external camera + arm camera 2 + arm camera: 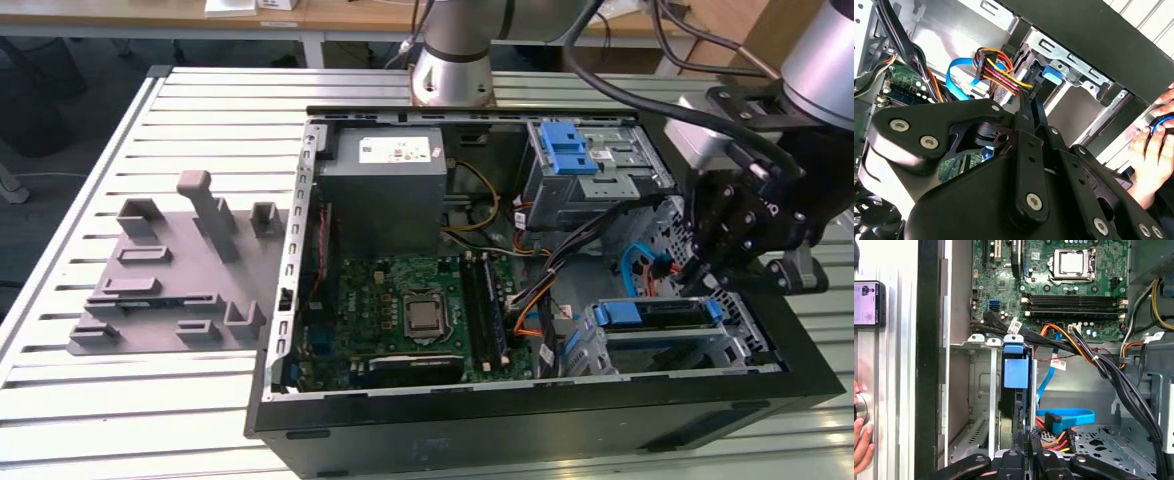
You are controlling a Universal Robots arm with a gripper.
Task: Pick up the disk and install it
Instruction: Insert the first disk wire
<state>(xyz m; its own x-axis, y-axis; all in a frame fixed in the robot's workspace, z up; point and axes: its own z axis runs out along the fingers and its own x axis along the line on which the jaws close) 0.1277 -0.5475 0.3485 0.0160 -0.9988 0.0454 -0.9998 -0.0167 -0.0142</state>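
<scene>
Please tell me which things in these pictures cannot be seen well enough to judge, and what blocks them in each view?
- The disk: in the first wrist view it stands edge-on in the cage, so its label is hidden. The tool covers its near end.
- Contact of the tool with the disk: in the second wrist view the tool's own black links hide it.
- The hand: cut off by the picture's edge in the second wrist view.

Ext. cam high; wrist cams close inside case (pixel 534 420).
</scene>
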